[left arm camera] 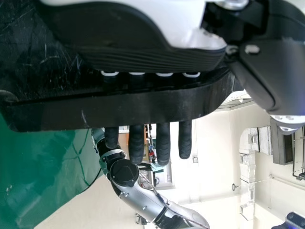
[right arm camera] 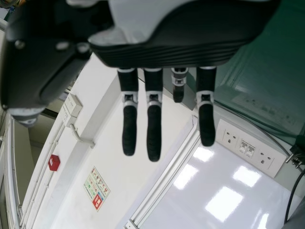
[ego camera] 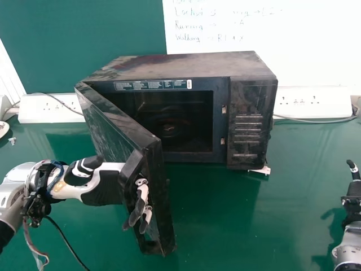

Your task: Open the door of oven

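Oven (ego camera: 248, 121) sits on the green worktop (ego camera: 225, 226), front toward the robot; its door (ego camera: 115, 127) is already wide open, hinged at the oven's left side and swung out toward the robot, dark cavity (ego camera: 175, 121) exposed; interior details too dark to tell. Left hand (ego camera: 104, 185) comes in from the left at the door's outer face, near the free edge; its fingers pass through the opening by the handle (left arm camera: 143, 109) and stay on the door's outer side, bent back round it, so the hand is part-closed and hooked on; left wrist view shows the fingertips sticking out past the bar; thumb contact with the door, cannot tell. Right hand (ego camera: 353, 208) is at the right edge of the head view, well apart from the oven; fingers extended and relaxed, nothing held. Control panel (ego camera: 248, 127) is right of the cavity; small white piece (ego camera: 260, 170) at the oven's front right corner, down on the worktop; socket strips (ego camera: 51, 108) and (ego camera: 310, 103) run along the wall either side, cables beside them; whiteboard (ego camera: 225, 25) with handwriting is behind the oven, upright; right wrist view also has a red box (right arm camera: 54, 162) and a sign (right arm camera: 96, 188) on the pale wall.
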### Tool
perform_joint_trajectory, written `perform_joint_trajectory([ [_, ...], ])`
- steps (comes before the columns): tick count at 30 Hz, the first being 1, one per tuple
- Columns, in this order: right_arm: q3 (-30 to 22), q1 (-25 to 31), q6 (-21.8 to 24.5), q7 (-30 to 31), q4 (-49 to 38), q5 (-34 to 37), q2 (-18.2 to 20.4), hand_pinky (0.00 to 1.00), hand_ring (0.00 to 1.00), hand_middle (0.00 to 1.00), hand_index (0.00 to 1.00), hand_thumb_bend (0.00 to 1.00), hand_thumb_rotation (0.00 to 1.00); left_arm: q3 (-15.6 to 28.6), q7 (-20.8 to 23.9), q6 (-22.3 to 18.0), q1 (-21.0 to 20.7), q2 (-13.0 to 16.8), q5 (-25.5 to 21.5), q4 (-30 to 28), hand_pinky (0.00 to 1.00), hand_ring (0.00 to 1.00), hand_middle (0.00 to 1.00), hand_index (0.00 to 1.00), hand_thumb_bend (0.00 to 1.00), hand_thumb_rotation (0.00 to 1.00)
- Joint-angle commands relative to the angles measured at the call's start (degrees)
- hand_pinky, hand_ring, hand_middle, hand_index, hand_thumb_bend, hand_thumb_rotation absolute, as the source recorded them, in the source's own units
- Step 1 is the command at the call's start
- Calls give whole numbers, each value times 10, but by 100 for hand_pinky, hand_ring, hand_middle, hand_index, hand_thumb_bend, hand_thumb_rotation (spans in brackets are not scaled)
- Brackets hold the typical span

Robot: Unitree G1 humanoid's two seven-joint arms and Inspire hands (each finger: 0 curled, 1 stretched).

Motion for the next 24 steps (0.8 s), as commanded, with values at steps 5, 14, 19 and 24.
perform_joint_trajectory([
  [5,1,-3,1,-5,-4,-3,-6,30,36,46,57,100,89,120,-4,-53,-14,52,-40,-17,20,24,31,40,100,80],
  [14,1,-6,3,-8,-5,-3,-7,29,35,47,58,100,88,205,-4,-51,19,52,-60,-42,11,18,29,38,93,83],
  [19,0,-7,3,-4,4,-5,-14,30,36,47,59,100,88,260,-4,-40,50,70,-49,-34,8,15,28,39,92,83],
  [24,4,-3,-1,-3,4,-11,-18,31,36,48,59,100,89,357,10,-44,95,90,-23,-58,8,14,26,38,90,49],
])
